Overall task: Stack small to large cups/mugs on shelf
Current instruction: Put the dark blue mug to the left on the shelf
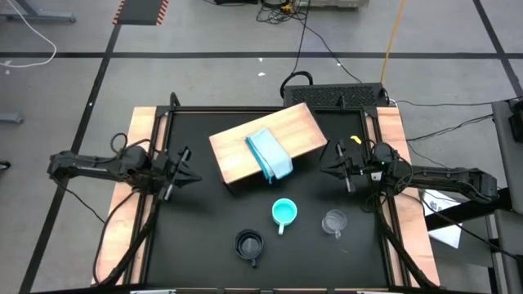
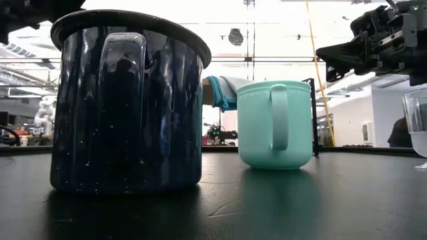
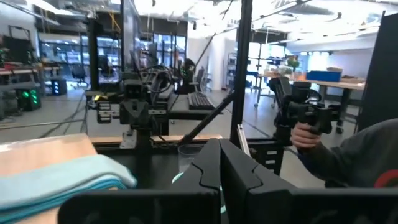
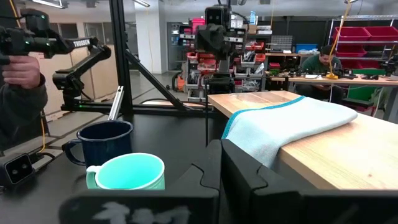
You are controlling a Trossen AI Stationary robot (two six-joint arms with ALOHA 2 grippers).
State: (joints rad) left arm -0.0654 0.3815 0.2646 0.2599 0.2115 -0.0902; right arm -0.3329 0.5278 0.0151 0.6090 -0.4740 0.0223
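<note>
The tan wooden shelf (image 1: 265, 139) lies slantwise at the table's far middle, with a pale blue folded cloth (image 1: 270, 155) on top. The turquoise cup (image 1: 283, 212), the clear glass mug (image 1: 333, 221) and the dark navy mug (image 1: 248, 243) stand upright on the black table near its front edge. All three also show in the low view: navy mug (image 2: 127, 107), turquoise cup (image 2: 275, 123), glass mug (image 2: 417, 127). My left gripper (image 1: 188, 167) is shut and empty left of the shelf. My right gripper (image 1: 333, 160) is shut and empty right of the shelf.
The cloth (image 4: 292, 121) hangs over the shelf's edge (image 4: 348, 155). Black frame posts stand at the table's far corners. A person's hand (image 3: 305, 134) holds a controller beyond the table. Bare black table lies between the shelf and the cups.
</note>
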